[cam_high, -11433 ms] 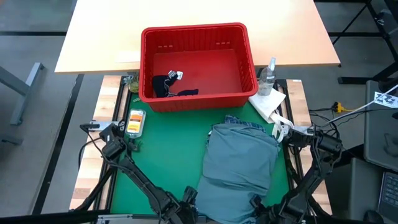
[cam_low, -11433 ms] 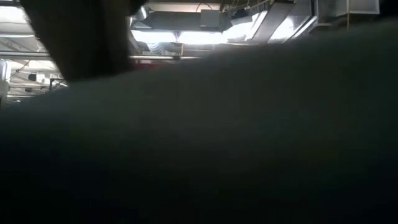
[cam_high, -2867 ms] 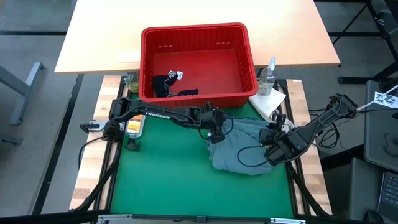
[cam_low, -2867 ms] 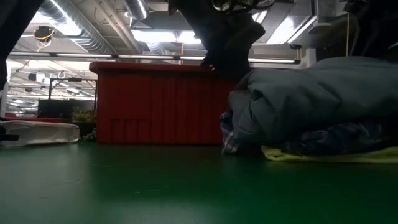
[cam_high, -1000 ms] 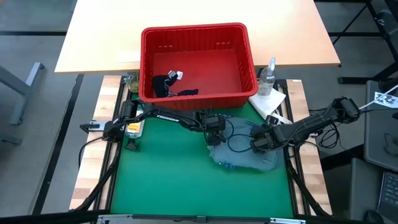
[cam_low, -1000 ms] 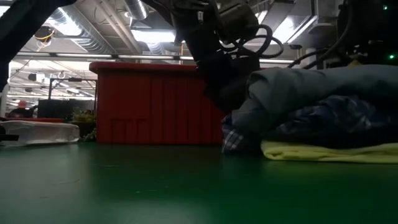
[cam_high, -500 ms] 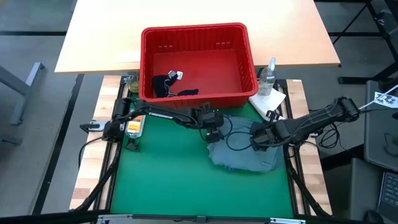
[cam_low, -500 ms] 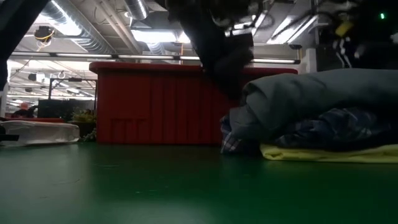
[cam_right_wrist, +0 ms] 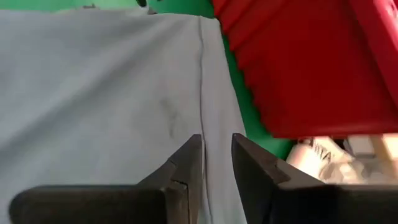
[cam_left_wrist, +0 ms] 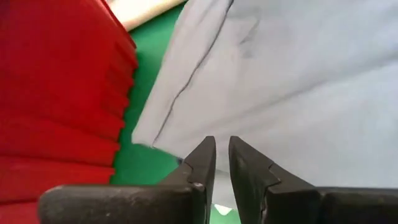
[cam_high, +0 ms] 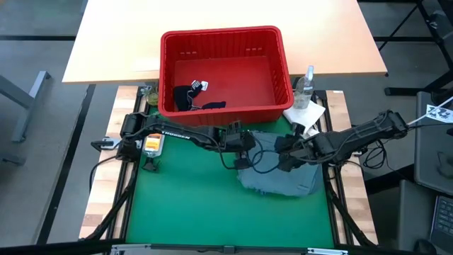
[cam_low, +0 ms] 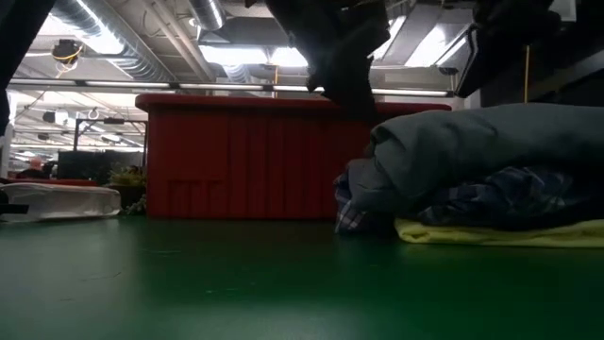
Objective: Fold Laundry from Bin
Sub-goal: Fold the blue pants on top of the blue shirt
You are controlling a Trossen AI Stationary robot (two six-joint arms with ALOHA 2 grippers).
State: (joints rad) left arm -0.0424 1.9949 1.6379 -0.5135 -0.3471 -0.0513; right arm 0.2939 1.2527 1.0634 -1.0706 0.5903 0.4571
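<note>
A stack of soft garments sits on the green mat of the worktop, just in front of the rectangular red plastic bin with slotted walls and toward its right end. On top lies the large grey-blue garment, folded over so that its rounded edge faces the left in the low view. Under it the low view shows the blue-white plaid shirt, and at the bottom the small flat yellow garment rests on the mat. A dark navy garment lies crumpled inside the bin, at its left front corner.

The left hand hovers at the left edge of the grey-blue garment, close to the bin's front wall. In its wrist view the two dark fingers stand nearly pressed together with a thin gap between them, and nothing is caught there; the cloth lies beyond the tips. The right hand is at the back edge of the same garment. Its fingers are a little apart above a seam in the cloth, with no fabric between them.

A clear spray bottle and a white paper towel sit to the right of the bin.
</note>
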